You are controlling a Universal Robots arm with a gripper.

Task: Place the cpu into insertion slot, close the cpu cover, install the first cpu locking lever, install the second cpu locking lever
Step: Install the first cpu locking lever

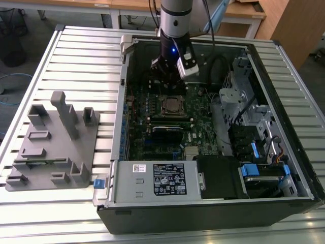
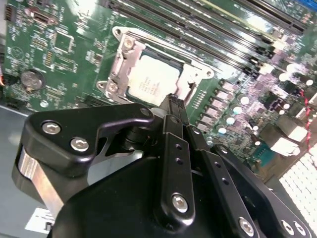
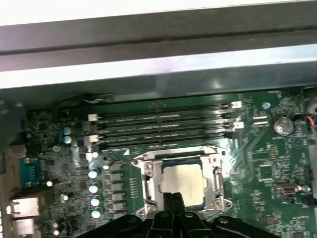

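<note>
Gripper point(image 2: 172, 101): in both wrist views the two black fingers are drawn together with no real gap, and nothing is held between them. The tip sits low over the near edge of the socket assembly; I cannot tell whether it touches the metal. Just beyond the tip, the cpu point(image 3: 183, 181) lies flat in the insertion slot point(image 3: 179, 157), its dull silver face up. The cpu cover point(image 3: 148, 184) is folded down flat around it, so the chip shows through the window. Locking levers: position cannot be made out. Behind the socket run four long memory slots point(image 3: 163, 124), parallel to one another, with a coin cell point(image 3: 283, 126) off to one side on the green board point(image 3: 257, 203). In the exterior view the arm point(image 1: 175, 20) drops nearly vertical from the top of the frame into the open computer case point(image 1: 244, 211), wrist pointing straight down at the board, with a pale camera block point(image 1: 187, 66) on the exterior view's right of the wrist. A grey fixture tray point(image 1: 51, 152) sits on the slatted table point(image 1: 81, 56), well apart on the exterior view's left.
</note>
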